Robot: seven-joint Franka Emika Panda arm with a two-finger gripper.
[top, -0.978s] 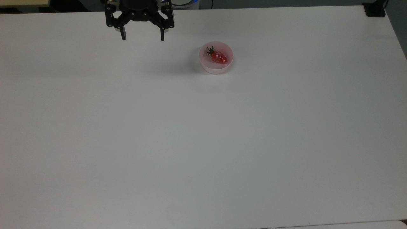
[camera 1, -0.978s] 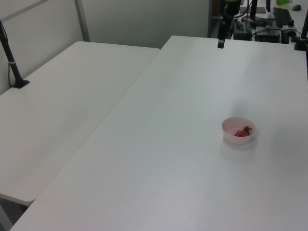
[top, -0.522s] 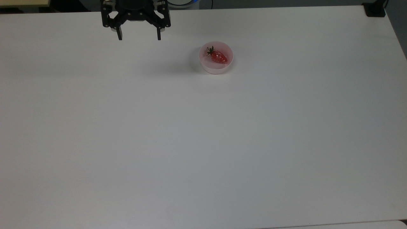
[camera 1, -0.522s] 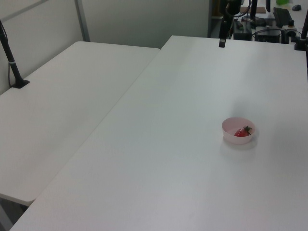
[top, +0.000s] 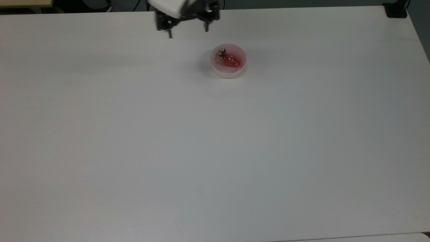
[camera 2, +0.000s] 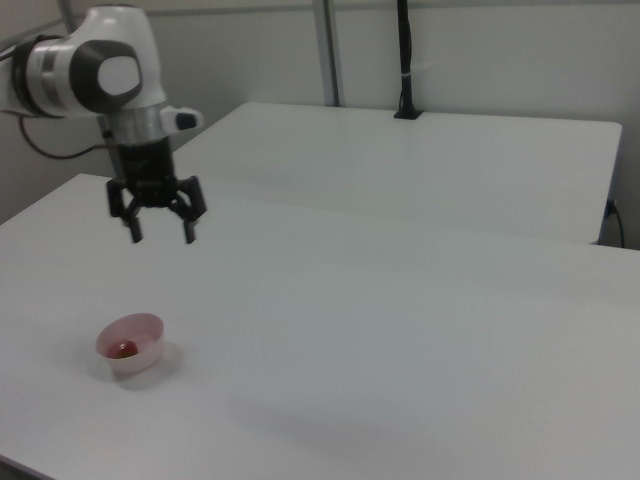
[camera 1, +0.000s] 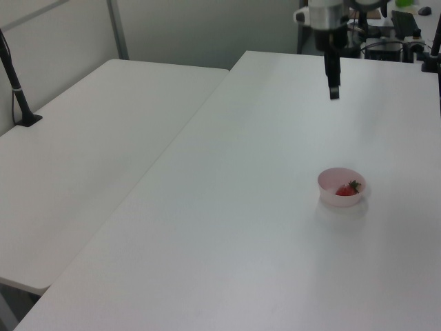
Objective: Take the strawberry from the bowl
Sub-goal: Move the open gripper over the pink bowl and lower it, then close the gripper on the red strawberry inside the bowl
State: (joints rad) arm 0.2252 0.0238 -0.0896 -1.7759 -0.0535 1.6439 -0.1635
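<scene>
A pale pink bowl (top: pixel 228 71) (camera 1: pixel 331 193) (camera 2: pixel 140 348) stands on the white table, with the red strawberry (top: pixel 231 60) (camera 1: pixel 346 189) (camera 2: pixel 125 349) lying inside it, green cap toward the top view's left. My gripper (top: pixel 188 32) (camera 1: pixel 334 93) (camera 2: pixel 161 236) hangs open in the air, empty, with its fingers pointing down. In the top view it is above and left of the bowl, near the table's far edge. In the right view it floats well above the bowl, slightly to its right.
The white table (top: pixel 201 151) stretches wide around the bowl. A second white table (camera 1: pixel 89 158) (camera 2: pixel 420 160) adjoins it. A black camera post (camera 1: pixel 17 89) (camera 2: pixel 405 60) stands on that second table. Cables and equipment (camera 1: pixel 393 34) sit behind the arm.
The gripper has swung toward the top view's right, closing much of the gap to the bowl, and sits lower in the left view. Bowl and strawberry have not moved.
</scene>
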